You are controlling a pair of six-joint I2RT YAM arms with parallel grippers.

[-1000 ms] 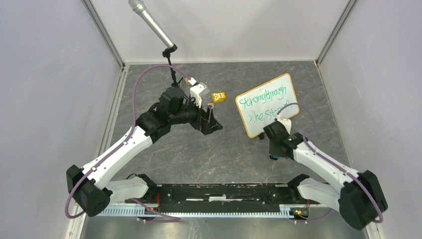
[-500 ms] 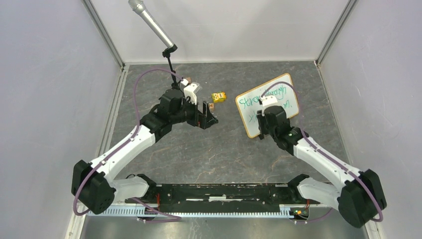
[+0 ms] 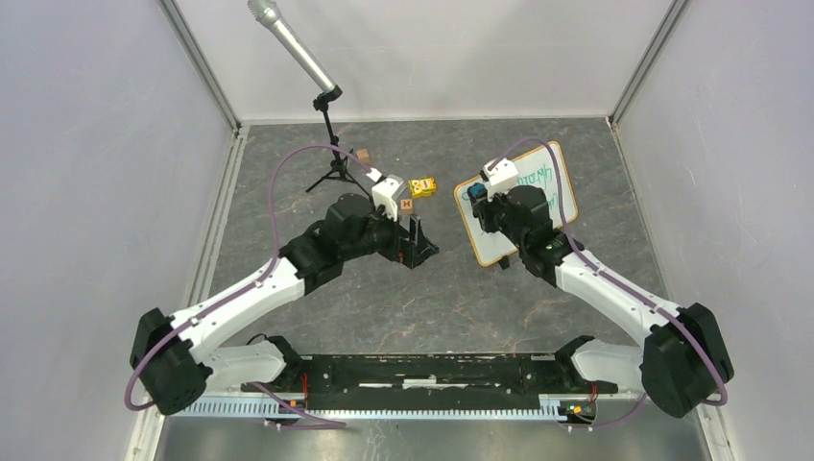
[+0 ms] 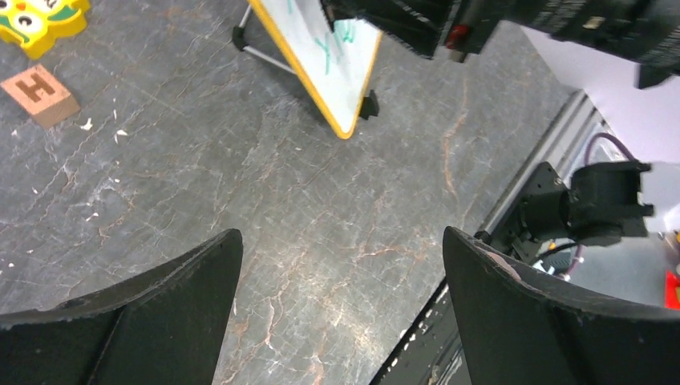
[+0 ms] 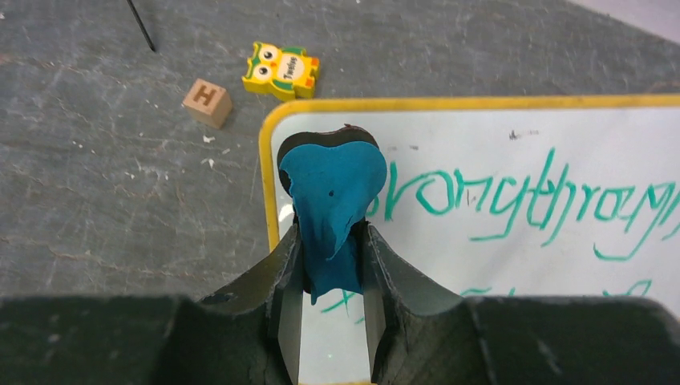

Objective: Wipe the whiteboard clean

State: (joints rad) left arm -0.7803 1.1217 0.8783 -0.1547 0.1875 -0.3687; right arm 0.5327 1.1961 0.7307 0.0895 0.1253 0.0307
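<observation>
1. The whiteboard (image 3: 488,240) stands on the right half of the grey marbled table (image 3: 461,298), toward the far wall. It is propped at a tilt on small black feet, and its yellowish wood frame has rounded corners.
2. Green handwriting (image 5: 513,196) is spread across its face in two lines. The lower line is largely cut off in the right wrist view.
3. A blue-topped eraser (image 5: 333,184) is placed over the board's upper left corner as seen from the right wrist, covering the start of the top line. It seems to be pressed against the surface, though contact cannot be confirmed from this angle.
4. The eraser is clamped in the right gripper (image 5: 331,234), with one finger on each side of it.
5. The left gripper (image 4: 341,234) is held over bare table with its jaws wide apart and nothing between them. It is left of the board and well apart from it.
6. A wooden block (image 3: 407,204) marked H and a yellow owl toy (image 3: 422,186) lie near the board's left corner. They are close together but not touching.
7. A microphone (image 3: 288,43) on a black tripod stand is set at the far left.
</observation>
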